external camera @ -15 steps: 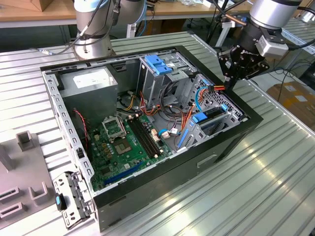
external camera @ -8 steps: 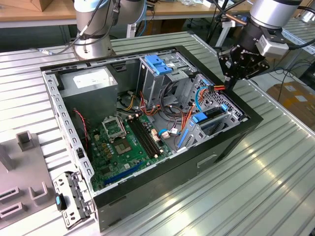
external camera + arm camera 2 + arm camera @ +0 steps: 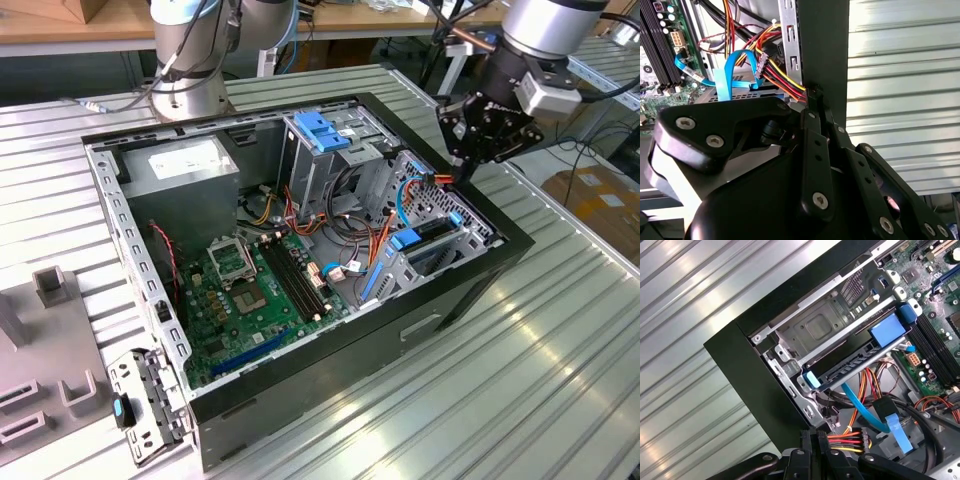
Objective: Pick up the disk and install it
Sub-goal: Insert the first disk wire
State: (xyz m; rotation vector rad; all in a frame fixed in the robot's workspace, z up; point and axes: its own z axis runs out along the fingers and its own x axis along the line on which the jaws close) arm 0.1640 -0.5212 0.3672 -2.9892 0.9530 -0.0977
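Note:
The disk (image 3: 855,357) lies slotted in the drive bay at the case's corner, with blue carrier tabs at both ends and a blue label on top. In the exterior view the disk (image 3: 428,238) sits in the bay on the right side of the case. My gripper (image 3: 463,172) hangs just above the case's right wall, behind the bay. In both wrist views its fingers (image 3: 811,125) are pinched together on the wires of a red, yellow and orange power cable (image 3: 782,80). A blue flat data cable (image 3: 865,407) runs from the motherboard.
The open black computer case (image 3: 470,290) lies on a ribbed metal table (image 3: 560,370). Inside are the motherboard (image 3: 250,290), a power supply (image 3: 185,170) and a tall drive cage with a blue latch (image 3: 322,130). A second robot base (image 3: 190,60) stands behind. Grey fixtures (image 3: 60,380) stand at the left.

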